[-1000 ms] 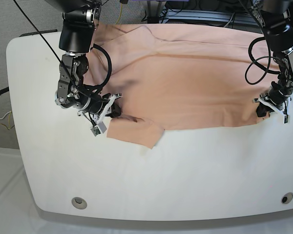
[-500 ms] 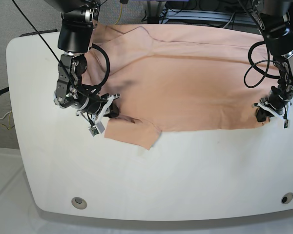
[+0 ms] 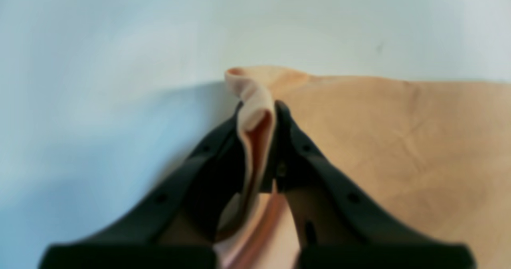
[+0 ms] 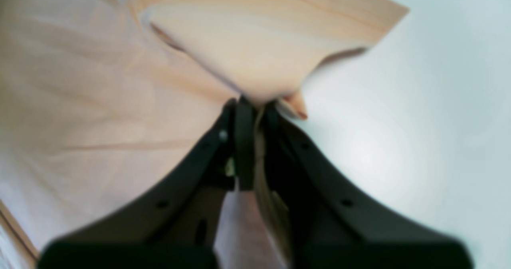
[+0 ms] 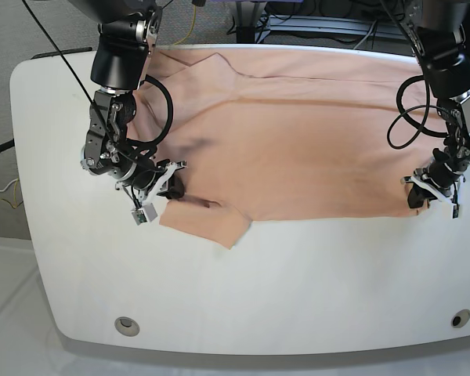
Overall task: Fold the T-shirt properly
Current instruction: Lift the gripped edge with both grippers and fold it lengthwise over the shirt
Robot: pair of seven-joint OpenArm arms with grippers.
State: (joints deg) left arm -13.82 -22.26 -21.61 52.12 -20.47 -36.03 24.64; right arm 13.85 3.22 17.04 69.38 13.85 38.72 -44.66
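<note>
While clamped by 2 tools: seemingly label-free T-shirt.

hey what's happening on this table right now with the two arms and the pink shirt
A two-armed robot is working on folding a peach T-shirt spread flat on a white table. Each arm has pinched the near edge of the cloth: the right pincer is shut on the fabric by the sleeve, and the left pincer is shut on the corner at the other end. The wrist views show cloth clamped between both sets of jaws. No fold across the body has been made yet.
</note>
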